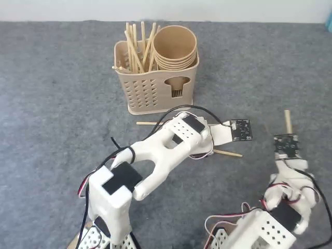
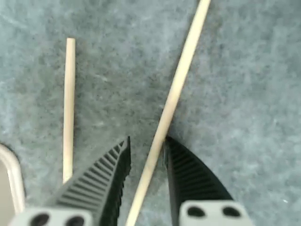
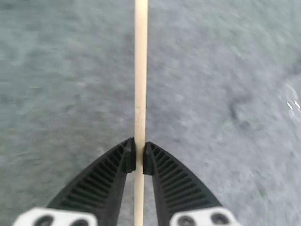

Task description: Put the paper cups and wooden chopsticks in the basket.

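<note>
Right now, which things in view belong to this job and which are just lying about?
Job: basket; stacked cups and chopsticks inside it; gripped chopstick in right jaws; straddled chopstick between open left jaws; loose chopstick beside it.
Lying about: grey mat.

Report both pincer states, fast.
Left pincer: open, straddling a lying chopstick.
Right pincer: shut on a second chopstick.

Robotics lab or hobby test bench; cannot tell which. Evidence:
- Two white perforated plastic arms, left arm (image 1: 155,155) and right arm (image 1: 275,228), side by side at near edge.
- Loose black wires (image 1: 199,108) and bare camera circuit boards (image 1: 241,129) at wrists.
- Table covered by grey felt-like mat (image 1: 46,104); plain pale wall (image 1: 155,9) along far edge.
- Staged props at far centre: beige plastic basket (image 1: 155,96) holding paper cups (image 1: 175,46) and wooden chopsticks (image 1: 136,44).
</note>
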You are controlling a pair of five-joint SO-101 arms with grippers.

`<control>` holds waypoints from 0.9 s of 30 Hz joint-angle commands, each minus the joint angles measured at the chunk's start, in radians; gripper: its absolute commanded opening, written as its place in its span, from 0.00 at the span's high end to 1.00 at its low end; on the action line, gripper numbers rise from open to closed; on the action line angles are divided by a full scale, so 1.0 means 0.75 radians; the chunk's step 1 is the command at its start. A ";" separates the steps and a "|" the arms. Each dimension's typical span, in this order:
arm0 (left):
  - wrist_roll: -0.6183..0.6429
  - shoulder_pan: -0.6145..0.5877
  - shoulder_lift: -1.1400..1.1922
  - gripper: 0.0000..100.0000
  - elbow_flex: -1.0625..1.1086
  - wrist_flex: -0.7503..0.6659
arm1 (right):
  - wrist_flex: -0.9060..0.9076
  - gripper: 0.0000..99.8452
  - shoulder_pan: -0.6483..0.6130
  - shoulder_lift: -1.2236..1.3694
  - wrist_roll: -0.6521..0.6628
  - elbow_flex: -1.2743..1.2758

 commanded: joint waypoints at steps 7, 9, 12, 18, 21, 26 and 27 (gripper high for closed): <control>-0.012 0.047 0.051 0.97 -0.116 0.029 | -0.103 0.99 0.214 -0.021 -0.031 -0.012; -0.012 0.055 0.051 0.99 -0.111 0.029 | -0.103 0.99 0.226 -0.021 -0.031 -0.014; -0.012 0.049 0.045 0.99 -0.107 0.031 | -0.103 0.99 0.232 -0.024 -0.031 -0.018; 0.004 0.094 -0.010 0.99 -0.107 0.133 | -0.152 0.99 0.224 -0.024 -0.094 -0.020; 0.129 0.141 -0.153 0.99 -0.105 0.203 | -0.255 0.99 0.224 -0.024 -0.321 -0.027; 0.299 0.141 -0.507 0.99 -0.048 0.239 | -0.261 0.99 0.222 -0.024 -0.626 -0.137; 0.317 0.119 -0.587 0.99 -0.019 0.239 | -0.240 0.99 0.222 -0.024 -0.649 -0.162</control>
